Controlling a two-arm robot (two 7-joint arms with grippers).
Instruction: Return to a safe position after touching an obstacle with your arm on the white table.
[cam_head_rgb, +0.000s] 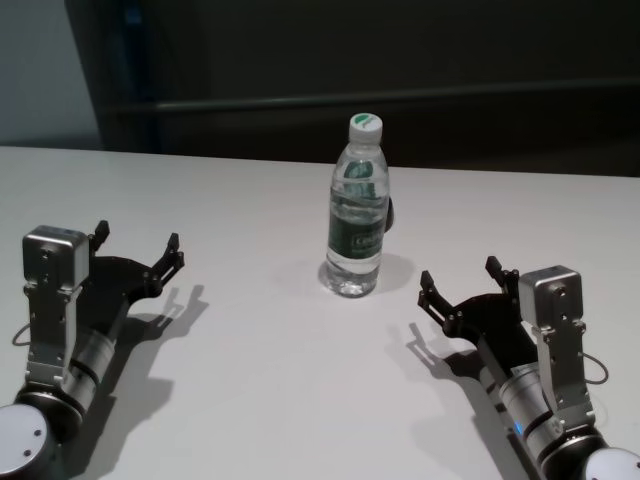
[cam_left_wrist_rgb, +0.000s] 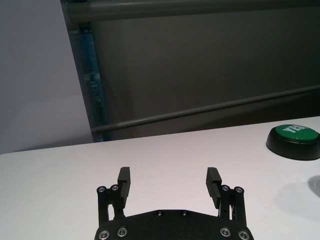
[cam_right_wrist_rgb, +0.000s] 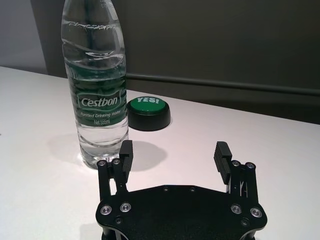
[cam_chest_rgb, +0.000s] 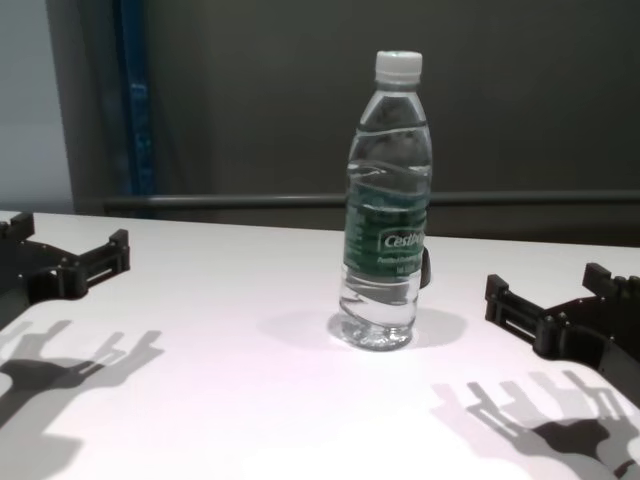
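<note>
Bottle (cam_head_rgb: 357, 210): stood upright on white table (cam_head_rgb: 260, 380), hiding most of the green-topped button (cam_right_wrist_rgb: 148, 113).
Left gripper (cam_head_rgb: 136, 248): jaws apart, empty.
Right gripper (cam_head_rgb: 460, 285): jaws apart, empty.

The white table (cam_head_rgb: 260, 400) is showing a smooth, matt top that is taking soft shadows without glare. The obstacle (cam_head_rgb: 357, 210) is looking like clear, glossy plastic catching highlights, carrying a ribbed white plastic cap and a shiny dark green film label, while the small dome (cam_right_wrist_rgb: 148, 113) behind it is presenting a glossy black plastic base under a smooth green top. The left gripper (cam_head_rgb: 135, 252) and right gripper (cam_head_rgb: 462, 287) are showing matt black plates studded with bright metal screws, on brushed silvery metal wrist housings.
</note>
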